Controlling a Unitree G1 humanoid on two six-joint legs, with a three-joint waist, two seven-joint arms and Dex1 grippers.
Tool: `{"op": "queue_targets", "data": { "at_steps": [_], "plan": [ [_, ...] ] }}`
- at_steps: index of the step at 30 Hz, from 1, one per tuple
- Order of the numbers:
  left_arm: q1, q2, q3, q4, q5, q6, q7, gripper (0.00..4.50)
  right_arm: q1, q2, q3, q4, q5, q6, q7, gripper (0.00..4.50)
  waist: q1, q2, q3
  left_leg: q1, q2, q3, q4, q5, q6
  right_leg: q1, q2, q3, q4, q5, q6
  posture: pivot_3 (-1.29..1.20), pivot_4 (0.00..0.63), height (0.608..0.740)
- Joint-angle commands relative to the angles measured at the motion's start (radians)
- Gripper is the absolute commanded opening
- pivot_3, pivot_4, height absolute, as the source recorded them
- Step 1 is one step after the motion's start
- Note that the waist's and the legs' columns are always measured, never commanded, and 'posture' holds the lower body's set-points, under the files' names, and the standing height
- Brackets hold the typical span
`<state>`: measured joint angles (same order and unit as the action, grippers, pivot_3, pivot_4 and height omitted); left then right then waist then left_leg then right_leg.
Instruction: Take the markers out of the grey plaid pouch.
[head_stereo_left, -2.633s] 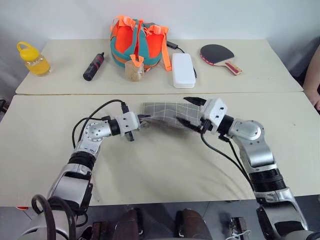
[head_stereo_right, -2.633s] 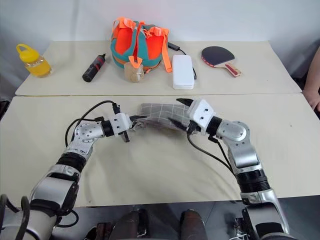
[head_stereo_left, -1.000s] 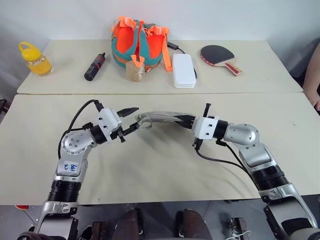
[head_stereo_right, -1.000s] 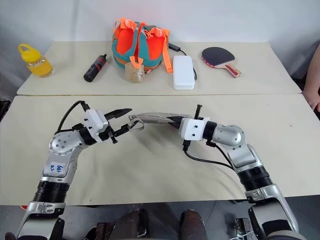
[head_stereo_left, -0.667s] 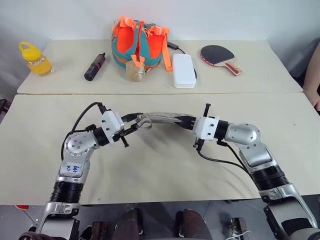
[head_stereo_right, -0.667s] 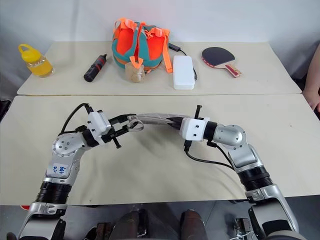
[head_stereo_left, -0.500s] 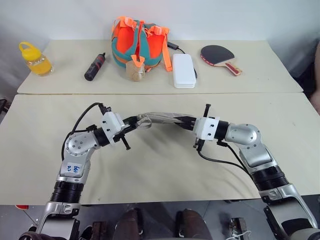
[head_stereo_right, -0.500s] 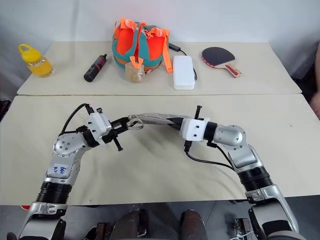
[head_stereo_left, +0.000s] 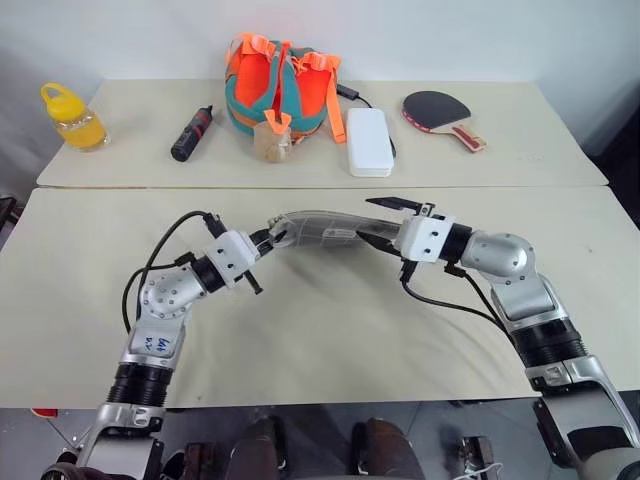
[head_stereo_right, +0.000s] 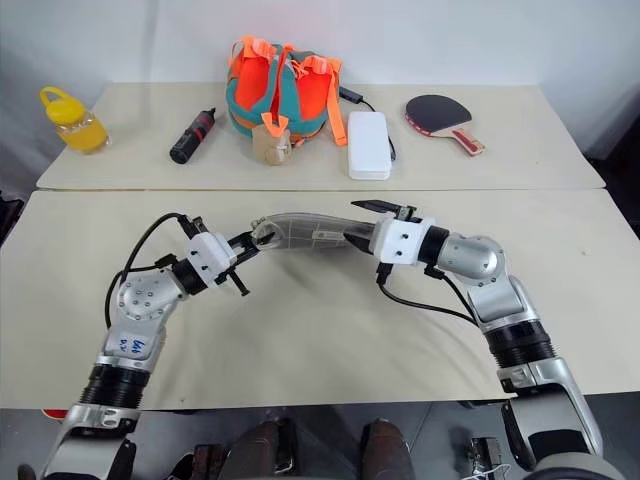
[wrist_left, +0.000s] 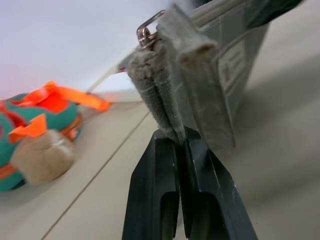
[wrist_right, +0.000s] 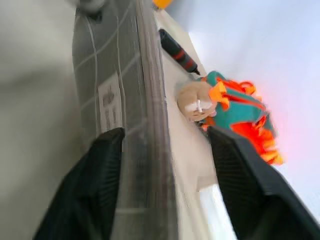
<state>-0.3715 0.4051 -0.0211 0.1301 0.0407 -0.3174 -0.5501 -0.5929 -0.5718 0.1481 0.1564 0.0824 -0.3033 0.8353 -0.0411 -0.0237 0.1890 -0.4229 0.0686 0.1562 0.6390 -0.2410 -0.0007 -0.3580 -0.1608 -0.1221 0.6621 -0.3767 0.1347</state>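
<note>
Grey plaid pouch (head_stereo_left: 318, 229) hangs above the table (head_stereo_left: 330, 330), in front of the orange bag (head_stereo_left: 280, 80). Our left gripper (head_stereo_left: 268, 240) has just clamped its end; our right gripper (head_stereo_left: 378, 222) has spread, jaws straddling the other end. No markers out yet.

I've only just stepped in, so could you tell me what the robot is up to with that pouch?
The robot is holding the grey plaid pouch above the near table, between its two arms. The left gripper is shut on the pouch's left end. The right gripper stands open around the right end. No markers are in sight yet.
</note>
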Motion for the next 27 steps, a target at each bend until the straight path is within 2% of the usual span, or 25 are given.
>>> {"op": "queue_targets", "data": {
  "at_steps": [1, 4, 7, 10, 15, 17, 20, 27],
  "plan": [
    [0.032, -0.037, -0.032, -0.096, 0.032, 0.032, 0.056, 0.00, 0.027, -0.003, -0.072, -0.266, 0.307, 0.332, 0.034, 2.58, 0.005, 0.000, 0.000, 0.000, 0.000, 0.000, 0.000, 0.000, 0.000, 0.000, 0.000, 0.000, 0.000, 0.000, 0.000, 0.00, 0.150, 0.740],
    [0.038, -0.069, -0.048, -0.147, 0.025, 0.061, 0.074, 0.00, 0.065, -0.053, -0.108, -0.489, 0.627, 0.696, 0.020, 2.58, 0.014, 0.000, 0.000, 0.000, 0.001, -0.001, 0.002, 0.000, 0.000, 0.000, 0.000, 0.000, 0.000, 0.000, 0.000, 0.00, 0.150, 0.740],
    [0.021, -0.069, -0.067, -0.152, 0.030, 0.044, 0.062, 0.00, 0.129, -0.103, -0.121, -0.595, 0.794, 0.911, -0.004, 2.58, 0.017, -0.001, 0.000, -0.001, 0.001, -0.003, 0.004, -0.002, 0.002, 0.002, 0.000, -0.002, -0.003, 0.000, 0.000, 0.00, 0.150, 0.740],
    [0.001, -0.043, -0.101, -0.143, 0.061, -0.016, 0.035, 0.00, 0.206, -0.107, -0.060, -0.633, 0.728, 0.946, -0.030, 2.58, 0.018, -0.001, 0.000, -0.001, 0.001, -0.004, 0.007, -0.004, 0.003, 0.003, 0.000, -0.002, -0.003, 0.000, 0.000, 0.00, 0.150, 0.740],
    [-0.010, -0.003, -0.157, -0.123, 0.116, -0.090, 0.012, 0.00, 0.250, 0.040, -0.010, -0.574, 0.577, 0.940, -0.225, 2.58, 0.011, 0.000, 0.000, -0.001, 0.002, 0.000, 0.007, -0.003, 0.002, 0.000, 0.000, 0.000, -0.002, 0.000, 0.000, 0.00, 0.150, 0.740],
    [-0.013, 0.008, -0.166, -0.120, 0.119, -0.108, 0.006, 0.00, 0.266, 0.096, -0.042, -0.583, 0.642, 0.981, -0.260, 2.58, 0.012, 0.000, 0.000, -0.001, 0.002, 0.001, 0.007, -0.003, 0.002, -0.001, 0.000, 0.000, -0.001, 0.000, 0.000, 0.00, 0.150, 0.740],
    [-0.011, 0.026, -0.174, -0.123, 0.137, -0.125, 0.006, 0.00, 0.282, 0.118, -0.055, -0.600, 0.668, 1.015, -0.261, 2.58, 0.016, 0.000, 0.000, -0.001, 0.002, 0.001, 0.006, -0.003, 0.002, -0.001, 0.000, 0.000, -0.002, 0.000, 0.000, 0.00, 0.150, 0.740],
    [-0.015, 0.046, -0.183, -0.115, 0.149, -0.142, 0.009, 0.00, 0.325, 0.083, -0.076, -0.632, 0.737, 1.073, -0.189, 2.58, 0.015, 0.000, 0.000, -0.001, 0.002, 0.000, 0.006, -0.005, 0.003, 0.000, 0.000, 0.000, -0.003, 0.000, 0.000, 0.00, 0.150, 0.740]
  ]
}}
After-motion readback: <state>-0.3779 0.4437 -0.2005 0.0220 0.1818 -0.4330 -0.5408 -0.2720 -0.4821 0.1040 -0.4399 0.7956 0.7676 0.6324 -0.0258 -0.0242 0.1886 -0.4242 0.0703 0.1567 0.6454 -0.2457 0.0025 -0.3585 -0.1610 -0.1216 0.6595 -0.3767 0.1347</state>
